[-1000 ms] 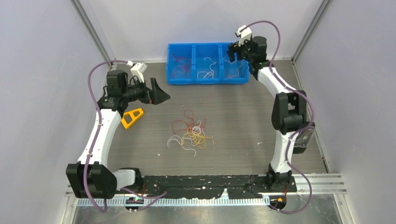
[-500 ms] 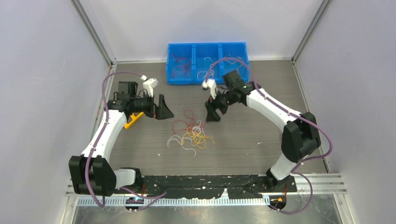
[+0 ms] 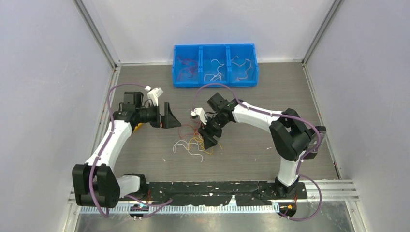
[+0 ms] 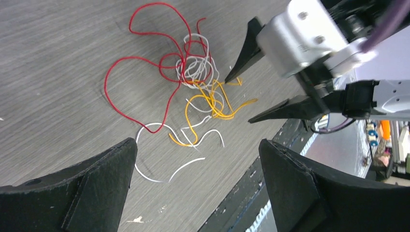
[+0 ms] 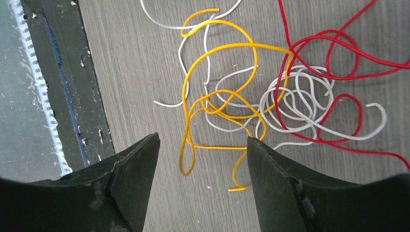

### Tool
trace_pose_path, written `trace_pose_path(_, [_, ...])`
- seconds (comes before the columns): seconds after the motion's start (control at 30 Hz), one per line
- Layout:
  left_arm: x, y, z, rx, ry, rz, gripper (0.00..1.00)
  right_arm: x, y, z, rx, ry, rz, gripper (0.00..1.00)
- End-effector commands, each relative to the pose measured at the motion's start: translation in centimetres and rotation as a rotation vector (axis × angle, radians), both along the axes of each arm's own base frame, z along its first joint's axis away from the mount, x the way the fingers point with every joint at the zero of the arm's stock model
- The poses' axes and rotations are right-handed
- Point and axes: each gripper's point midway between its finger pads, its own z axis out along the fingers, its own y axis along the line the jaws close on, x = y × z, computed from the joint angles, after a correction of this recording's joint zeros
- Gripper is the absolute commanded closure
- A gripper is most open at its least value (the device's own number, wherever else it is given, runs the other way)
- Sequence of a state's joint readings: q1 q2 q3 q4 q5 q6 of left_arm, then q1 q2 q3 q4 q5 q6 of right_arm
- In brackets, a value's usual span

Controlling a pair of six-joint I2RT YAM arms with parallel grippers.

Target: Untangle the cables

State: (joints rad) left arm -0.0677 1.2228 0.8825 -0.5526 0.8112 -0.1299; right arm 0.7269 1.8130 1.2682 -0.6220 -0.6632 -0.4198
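The cables (image 3: pixel 196 137) lie in a small messy heap near the middle of the surface (image 3: pixel 270 101), a bit closer to the near edge. Red, white and yellow ones loop over and through each other. A long red one spreads out on the heap's far side. A few white bits lie loose on the side toward the near edge.

The right claw (image 3: pixel 211 140) hangs low, right over the heap. Its 2 fingers are apart and hold nothing. In its own camera, a yellow loop sits just between the fingers and below them, so I think it is going for a yellow one.

The left claw (image 3: pixel 169 116) hovers beside the heap, toward the left edge. It is wide open and empty too.

At the far edge stands a blue tray (image 3: pixel 215 85) with 3 boxes. Red strands lie in the left box and white ones in the middle box. A few pale ones lie in the right box, but their colour is hard to tell. So some of the job looks done. But the heap is knotted, and many pieces are left to pull free.
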Motion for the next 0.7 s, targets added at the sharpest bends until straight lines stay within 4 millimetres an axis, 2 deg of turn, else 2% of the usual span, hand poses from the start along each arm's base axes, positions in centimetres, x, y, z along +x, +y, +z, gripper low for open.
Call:
trace_pose_path(0.0, [1.2, 0.7, 2.0, -0.025, -0.094, 0.061, 0.01, 1.4, 1.7, 1.5, 0.057, -0.061, 0.017, 0.3])
trace_pose_path(0.07, [1.5, 1.0, 2.2, -0.027, -0.105, 0.084, 0.0, 1.1, 1.9, 1.1, 0.052, -0.058, 0.031, 0.37])
trace_pose_path(0.13, [1.7, 1.1, 2.5, -0.036, -0.111, 0.096, 0.0, 0.9, 2.1, 0.9, 0.048, -0.059, 0.045, 0.57])
trace_pose_path(0.17, [1.7, 1.1, 2.7, -0.038, -0.118, 0.097, 0.0, 0.9, 2.2, 0.9, 0.048, -0.061, 0.046, 0.75])
trace_pose_path(0.23, [1.7, 1.1, 3.0, -0.036, -0.15, 0.089, 0.0, 1.0, 2.4, 2.1, 0.062, -0.072, 0.049, 0.91])
trace_pose_path(0.3, [1.8, 1.1, 3.7, -0.033, -0.215, 0.075, 0.0, 1.3, 2.9, 4.9, 0.12, -0.119, 0.057, 0.94])
trace_pose_path(0.5, [0.8, 0.5, 8.4, -0.026, -0.683, -0.036, 0.01, 2.1, 4.3, 17.1, 0.436, -0.391, 0.061, 0.95])
trace_pose_path(0.6, [0.1, 0.4, 9.7, 0.032, -0.812, -0.097, 0.0, 2.2, 4.8, 23.0, 0.559, -0.482, 0.049, 0.95])
trace_pose_path(0.67, [-0.3, 0.0, 10.7, 0.046, -0.88, -0.129, 0.01, 2.0, 5.0, 25.9, 0.621, -0.494, 0.031, 0.94])
